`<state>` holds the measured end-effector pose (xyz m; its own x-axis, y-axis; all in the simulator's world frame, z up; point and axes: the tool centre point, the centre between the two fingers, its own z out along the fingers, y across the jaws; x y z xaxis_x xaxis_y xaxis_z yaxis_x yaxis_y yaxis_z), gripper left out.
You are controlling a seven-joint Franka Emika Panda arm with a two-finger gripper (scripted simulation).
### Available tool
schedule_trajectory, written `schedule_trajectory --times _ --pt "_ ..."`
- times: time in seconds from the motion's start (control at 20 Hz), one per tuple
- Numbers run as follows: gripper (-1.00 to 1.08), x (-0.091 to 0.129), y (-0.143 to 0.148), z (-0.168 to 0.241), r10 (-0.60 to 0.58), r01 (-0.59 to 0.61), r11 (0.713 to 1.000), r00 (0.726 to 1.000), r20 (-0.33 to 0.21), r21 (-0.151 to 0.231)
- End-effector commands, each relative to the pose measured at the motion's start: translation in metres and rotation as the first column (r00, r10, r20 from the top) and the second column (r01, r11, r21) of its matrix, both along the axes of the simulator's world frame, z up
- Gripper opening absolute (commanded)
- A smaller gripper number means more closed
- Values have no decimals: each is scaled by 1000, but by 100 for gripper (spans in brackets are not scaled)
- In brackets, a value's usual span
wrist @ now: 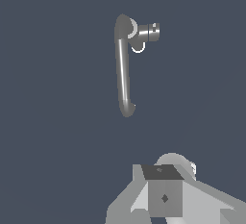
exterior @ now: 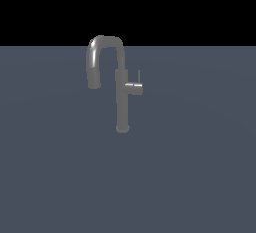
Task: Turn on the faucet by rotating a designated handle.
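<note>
The faucet (exterior: 121, 89) stands alone on the flat grey surface (exterior: 60, 177), its stem upright and its curved spout (exterior: 97, 57) bending over toward the exterior view's left. The handle (exterior: 135, 87) sticks out of the stem on the exterior view's right, a short sideways stub with a thin rod pointing up. That side faces open space, so the rod looks free to be pushed from there. Nothing touches it yet, and the tap appears not yet turned.

The arm does not show in the exterior view. In the wrist view the gripper (wrist: 166, 196) looks down on the faucet (wrist: 124, 69) from above and sits well apart from the handle (wrist: 149, 31). Its grey fingers show at the bottom; the fingertips are in frame and meet, so the jaws are closed. Nothing appears to be held.
</note>
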<state>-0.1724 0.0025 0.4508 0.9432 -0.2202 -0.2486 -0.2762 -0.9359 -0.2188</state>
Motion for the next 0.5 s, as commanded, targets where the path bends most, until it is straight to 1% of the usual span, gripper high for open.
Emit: schedule_trajectory --times 0.0,0.25,0.45 --pt "-100 14 -2 -5 -52 54 997 998 -42 49" --pt "-100 42 -7 -19 -151 170 975 979 -135 143" --pt "-100 64 -12 -32 -224 270 939 950 -219 212"
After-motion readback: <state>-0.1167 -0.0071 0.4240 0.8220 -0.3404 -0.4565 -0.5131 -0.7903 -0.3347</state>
